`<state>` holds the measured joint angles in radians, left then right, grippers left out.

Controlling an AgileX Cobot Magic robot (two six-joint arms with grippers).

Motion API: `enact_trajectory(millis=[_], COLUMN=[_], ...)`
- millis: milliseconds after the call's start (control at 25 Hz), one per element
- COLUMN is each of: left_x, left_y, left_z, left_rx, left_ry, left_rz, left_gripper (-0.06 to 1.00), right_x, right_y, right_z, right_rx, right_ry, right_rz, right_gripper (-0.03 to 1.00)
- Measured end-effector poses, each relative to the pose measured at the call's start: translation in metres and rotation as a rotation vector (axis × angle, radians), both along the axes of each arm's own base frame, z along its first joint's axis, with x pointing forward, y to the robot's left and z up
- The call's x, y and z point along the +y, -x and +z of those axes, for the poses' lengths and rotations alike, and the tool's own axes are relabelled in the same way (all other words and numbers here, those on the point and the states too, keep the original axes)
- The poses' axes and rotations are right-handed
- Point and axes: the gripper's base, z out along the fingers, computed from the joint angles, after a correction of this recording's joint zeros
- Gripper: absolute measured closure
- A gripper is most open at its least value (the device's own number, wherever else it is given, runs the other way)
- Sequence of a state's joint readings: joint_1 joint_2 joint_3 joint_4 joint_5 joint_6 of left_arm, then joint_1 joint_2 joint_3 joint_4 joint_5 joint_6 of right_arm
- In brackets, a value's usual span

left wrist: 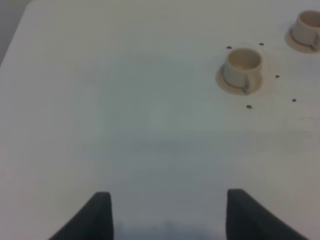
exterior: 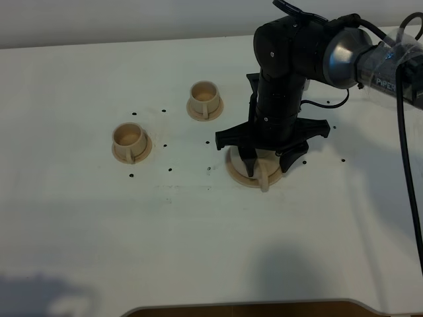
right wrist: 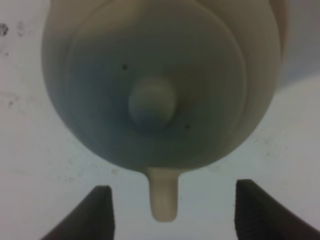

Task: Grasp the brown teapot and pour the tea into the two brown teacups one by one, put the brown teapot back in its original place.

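The brown teapot (exterior: 262, 173) sits on its wide round saucer (exterior: 233, 169) right of the table's middle, mostly hidden under my right arm. My right gripper (exterior: 268, 164) hangs just above it, open, with a finger on each side of the handle (exterior: 264, 181). The right wrist view looks down on the lid and knob (right wrist: 151, 102), with the handle (right wrist: 164, 197) between the open fingertips and touching neither. The two brown teacups (exterior: 129, 139) (exterior: 205, 98) stand upright on small saucers to the left. My left gripper (left wrist: 167, 215) is open and empty over bare table, with the cups (left wrist: 242, 67) (left wrist: 307, 27) ahead of it.
Small black dots (exterior: 164, 145) mark the white table around the cups and the saucer. The right arm's black cable (exterior: 404, 132) hangs down the right side. The table's front edge (exterior: 251, 305) is at the bottom.
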<state>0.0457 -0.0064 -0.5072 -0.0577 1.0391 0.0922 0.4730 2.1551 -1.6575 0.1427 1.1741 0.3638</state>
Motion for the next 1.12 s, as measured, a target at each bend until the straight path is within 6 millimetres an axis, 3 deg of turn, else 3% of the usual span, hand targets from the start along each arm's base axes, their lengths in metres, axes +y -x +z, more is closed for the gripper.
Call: enact_trajectory(millis=[640, 880, 1120], left_x=[0.0, 0.0, 0.0], left_y=[0.0, 0.0, 0.0], left_z=[0.0, 0.0, 0.0], left_rx=[0.0, 0.0, 0.0], left_ry=[0.0, 0.0, 0.0], left_rz=[0.0, 0.0, 0.0], left_gripper=[0.41, 0.41, 0.41], right_x=[0.0, 0.002, 0.002], right_y=[-0.002, -0.003, -0.002], right_z=[-0.016, -0.022, -0.024], right_rx=[0.02, 0.034, 0.047], right_ry=[0.018, 0.015, 0.015], right_rz=[0.017, 0.032, 0.045], right_gripper=[0.47, 0.61, 0.83])
